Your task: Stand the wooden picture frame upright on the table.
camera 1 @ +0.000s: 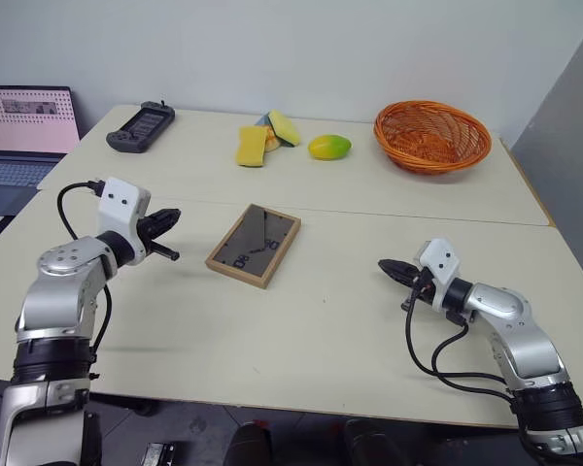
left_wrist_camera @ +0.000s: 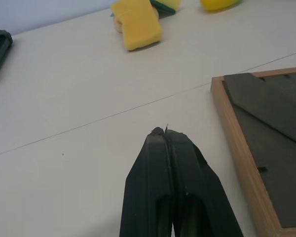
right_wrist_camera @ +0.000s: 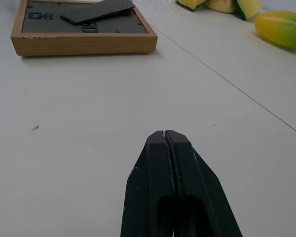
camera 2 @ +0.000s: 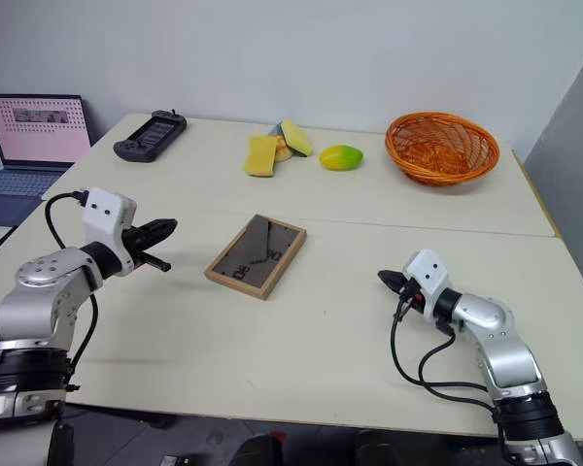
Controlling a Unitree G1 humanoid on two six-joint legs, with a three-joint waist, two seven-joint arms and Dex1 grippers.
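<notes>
The wooden picture frame point(camera 1: 255, 244) lies flat on the table point(camera 1: 311, 320), dark back up, its stand flap slightly raised point(right_wrist_camera: 96, 12). It rests just in front of the table's seam, near the middle. My left gripper point(camera 1: 171, 219) hovers to the frame's left, pointing toward it, fingers shut on nothing point(left_wrist_camera: 166, 132). My right gripper point(camera 1: 386, 266) is low over the table to the frame's right, also shut and empty point(right_wrist_camera: 165, 133). The frame's light-wood edge point(left_wrist_camera: 237, 158) shows close beside the left fingertips.
Behind the seam lie yellow sponges point(camera 1: 253, 146), a mango-like fruit point(camera 1: 329, 147), an orange wicker basket point(camera 1: 431, 135) and a black handheld controller point(camera 1: 141, 126). A laptop point(camera 1: 24, 131) stands beyond the table's left edge.
</notes>
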